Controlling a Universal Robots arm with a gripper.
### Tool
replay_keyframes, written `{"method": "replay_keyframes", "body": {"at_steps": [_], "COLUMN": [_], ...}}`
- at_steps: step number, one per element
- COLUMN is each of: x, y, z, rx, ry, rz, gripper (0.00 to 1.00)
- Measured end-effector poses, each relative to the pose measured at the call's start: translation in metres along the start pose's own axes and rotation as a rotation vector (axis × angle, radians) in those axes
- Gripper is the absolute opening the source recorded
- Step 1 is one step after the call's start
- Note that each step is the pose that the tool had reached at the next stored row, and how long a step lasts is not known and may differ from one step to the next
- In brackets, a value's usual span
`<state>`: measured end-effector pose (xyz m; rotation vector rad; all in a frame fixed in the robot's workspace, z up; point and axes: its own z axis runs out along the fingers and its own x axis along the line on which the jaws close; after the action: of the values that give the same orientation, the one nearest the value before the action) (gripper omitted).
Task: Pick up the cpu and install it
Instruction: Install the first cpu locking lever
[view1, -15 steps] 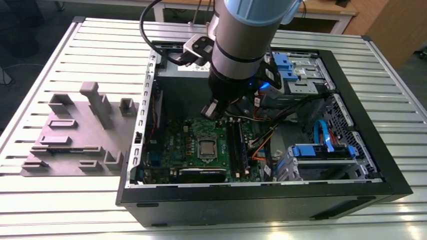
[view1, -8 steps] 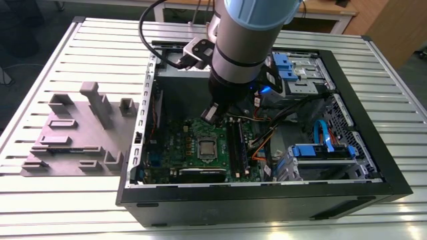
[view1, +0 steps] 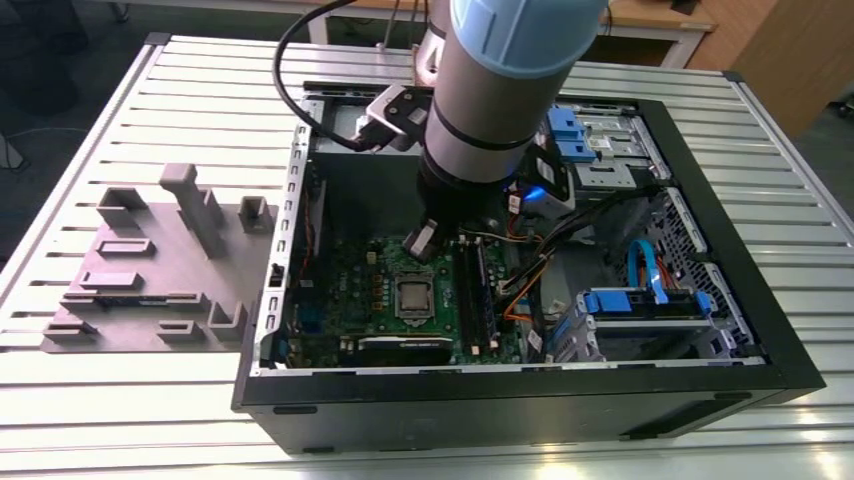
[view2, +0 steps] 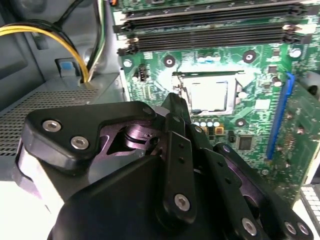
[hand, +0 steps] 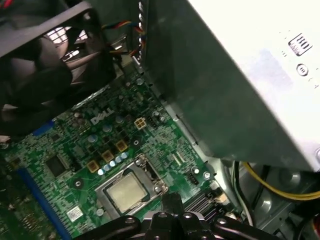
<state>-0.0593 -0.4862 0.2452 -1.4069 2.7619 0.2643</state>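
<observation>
Black gripper (view2: 172, 107) linkage loomed lowest in the second wrist view; whether its jaws stood wide or narrow, I couldn't tell. Just beyond its tip, right of centre, the cpu (view2: 209, 95) already sat flat in the socket (view2: 181, 86), on the motherboard (view2: 250, 165).

The cpu (view1: 414, 298) is a small flat square chip with a pale silver-grey metal top. It lies flat, face up, within the rectangular metal socket frame (view1: 414, 278) on the green motherboard (view1: 350, 300) inside the open computer case (view1: 534, 400). Both wrist views (view2: 209, 95) (hand: 124, 191) show it seated squarely, unobstructed.
</observation>
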Motion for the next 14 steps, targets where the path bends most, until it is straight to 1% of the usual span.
{"method": "replay_keyframes", "body": {"at_steps": [14], "x": [0.0165], "y": [-0.0121], "z": [-0.0033], "rx": [0.0019], "ry": [-0.0030], "rz": [0.028], "gripper": [0.10]}}
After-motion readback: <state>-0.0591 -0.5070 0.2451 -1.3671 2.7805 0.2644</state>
